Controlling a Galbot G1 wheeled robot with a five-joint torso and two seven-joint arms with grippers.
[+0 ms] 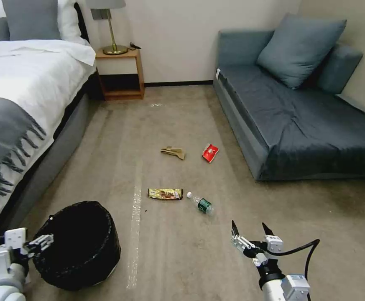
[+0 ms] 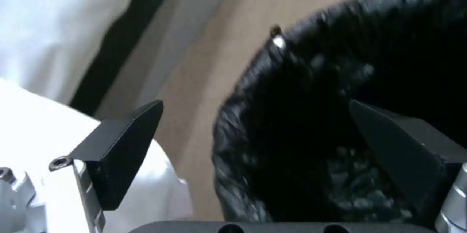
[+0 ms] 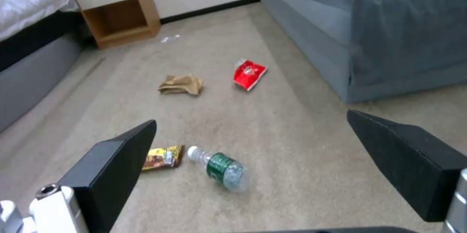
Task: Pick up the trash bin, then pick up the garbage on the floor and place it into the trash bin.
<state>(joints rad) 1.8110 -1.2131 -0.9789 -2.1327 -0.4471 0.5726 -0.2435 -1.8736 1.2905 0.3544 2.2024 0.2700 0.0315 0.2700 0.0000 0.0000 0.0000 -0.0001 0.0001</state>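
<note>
At the far left stands the bed [image 1: 19, 83], and low beside it the left gripper [image 1: 44, 241] reaches to the near rim of the bin [image 1: 80, 244], which sits on the carpet [image 1: 169, 259] close to the bed's side. The wrist view shows its fingers [image 2: 122, 149] spread wide with the bag-covered rim between them, one finger outside and the other over the black liner (whether either touches the plastic I cannot tell). Right of the bin, mid-floor, lies the wrapper [image 1: 164, 193], and just beside it the bottle [image 1: 200, 203], on its side with its cap toward the wrapper. Farther back, the paper [image 1: 174, 152] and then the red packet [image 1: 210, 152] lie apart from each other, the packet nearer the sofa [image 1: 299, 121]. The right gripper [image 1: 252, 229] hovers above the floor on the near side of the bottle, wide open and holding nothing, with the bottle and wrapper seen between its fingers [image 3: 116, 167].
</note>
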